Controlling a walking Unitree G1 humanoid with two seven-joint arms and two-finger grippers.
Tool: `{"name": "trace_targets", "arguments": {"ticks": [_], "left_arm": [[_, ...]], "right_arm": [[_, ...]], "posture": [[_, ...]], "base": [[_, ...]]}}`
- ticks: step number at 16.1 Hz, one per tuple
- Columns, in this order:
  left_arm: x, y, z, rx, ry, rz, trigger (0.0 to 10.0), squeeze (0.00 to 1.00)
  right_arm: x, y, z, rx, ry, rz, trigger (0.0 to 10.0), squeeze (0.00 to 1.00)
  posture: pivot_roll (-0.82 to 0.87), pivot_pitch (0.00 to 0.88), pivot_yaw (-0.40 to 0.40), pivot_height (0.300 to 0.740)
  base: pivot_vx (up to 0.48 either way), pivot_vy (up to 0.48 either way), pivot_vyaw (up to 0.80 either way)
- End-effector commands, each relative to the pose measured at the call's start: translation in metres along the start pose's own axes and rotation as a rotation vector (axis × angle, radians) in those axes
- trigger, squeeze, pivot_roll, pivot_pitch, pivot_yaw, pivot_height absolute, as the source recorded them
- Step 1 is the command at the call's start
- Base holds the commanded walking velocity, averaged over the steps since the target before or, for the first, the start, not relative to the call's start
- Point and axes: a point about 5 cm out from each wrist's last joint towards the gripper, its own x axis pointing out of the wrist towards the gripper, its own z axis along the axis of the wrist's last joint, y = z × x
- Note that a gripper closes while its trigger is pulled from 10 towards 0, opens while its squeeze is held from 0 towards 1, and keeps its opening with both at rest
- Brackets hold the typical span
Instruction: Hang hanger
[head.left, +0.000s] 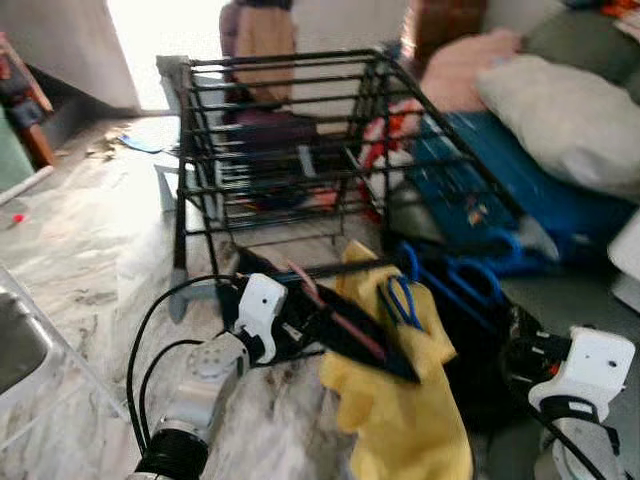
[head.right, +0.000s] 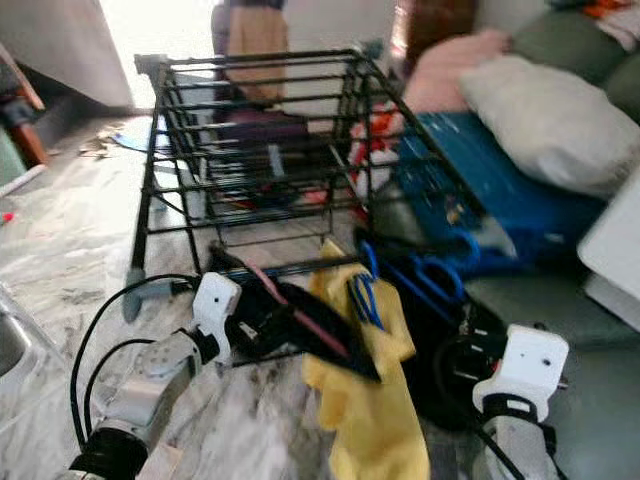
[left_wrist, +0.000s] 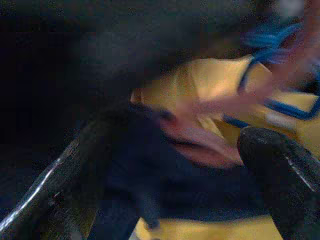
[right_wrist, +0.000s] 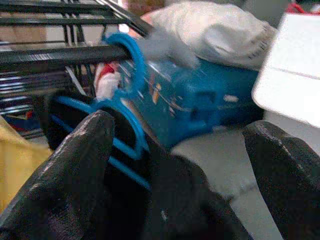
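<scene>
Our left gripper (head.left: 335, 335) grips the light, rigid blue hanger (head.left: 400, 298) and limp yellow garment (head.left: 405, 410), apparently; right gripper (right_wrist: 180, 165) spread, empty beside the rack (head.left: 290, 140).

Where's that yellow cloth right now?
In the left eye view the yellow cloth hangs low in the middle, draped off the near rail of the black drying rack, beside a blue hanger, just right of the left claw.

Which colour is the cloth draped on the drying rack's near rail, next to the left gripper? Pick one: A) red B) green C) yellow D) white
C: the cloth hanging off the near rail of the black drying rack is yellow, with a blue hanger against it, beside the left gripper.
</scene>
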Motion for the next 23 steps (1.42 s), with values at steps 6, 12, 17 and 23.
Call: {"name": "trace_targets", "arguments": {"ticks": [6, 12, 17, 23], "left_arm": [[-0.004, 0.011, -0.003, -0.015, 0.034, 0.032, 10.0, 0.0], [-0.004, 0.013, -0.004, -0.018, 0.049, 0.034, 10.0, 0.0], [-0.006, 0.018, 0.0, 0.045, 0.05, 0.026, 10.0, 0.0], [-0.033, 0.027, -0.004, 0.079, 0.057, 0.129, 10.0, 0.0]], "right_arm": [[0.004, -0.02, -0.002, -0.066, 0.063, -0.006, 10.0, 0.0], [0.004, -0.053, -0.018, -0.094, 0.233, 0.121, 10.0, 0.0], [0.03, -0.061, -0.007, -0.134, 0.241, 0.291, 10.0, 0.0], [0.021, -0.044, -0.014, -0.088, 0.217, 0.238, 10.0, 0.0]], "posture": [[-0.06, 0.0, -0.015, 0.74], [-0.05, 0.0, -0.007, 0.74], [-0.03, 0.0, -0.006, 0.74], [0.0, 0.0, -0.024, 0.74]], "base": [[0.0, 0.0, 0.0], [0.0, 0.0, 0.0], [0.0, 0.0, 0.0], [0.0, 0.0, 0.0]]}}
